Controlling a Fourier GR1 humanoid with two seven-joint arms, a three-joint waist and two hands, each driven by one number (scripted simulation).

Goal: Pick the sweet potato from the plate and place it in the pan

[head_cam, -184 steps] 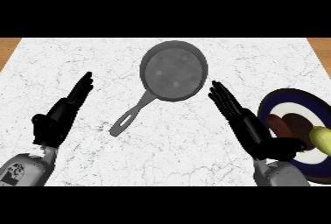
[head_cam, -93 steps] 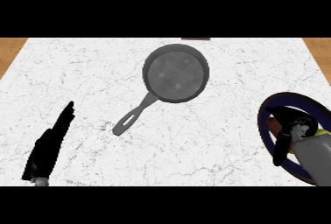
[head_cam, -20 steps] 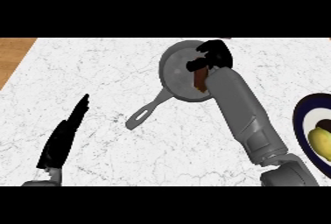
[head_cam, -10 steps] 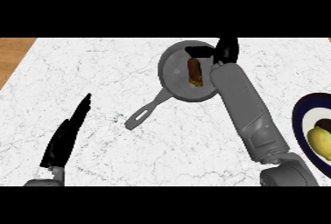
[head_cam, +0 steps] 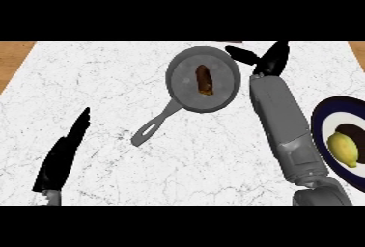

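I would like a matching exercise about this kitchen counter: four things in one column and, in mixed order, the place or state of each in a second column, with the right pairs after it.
Things:
1. sweet potato
2. lemon
3. right hand
4. left hand

Places or states:
A. on the plate at the right edge
B. open, beside the pan's right rim
C. lying inside the pan
D. open and resting near the lower left, fingers up

Pairs: 1-C, 2-A, 3-B, 4-D
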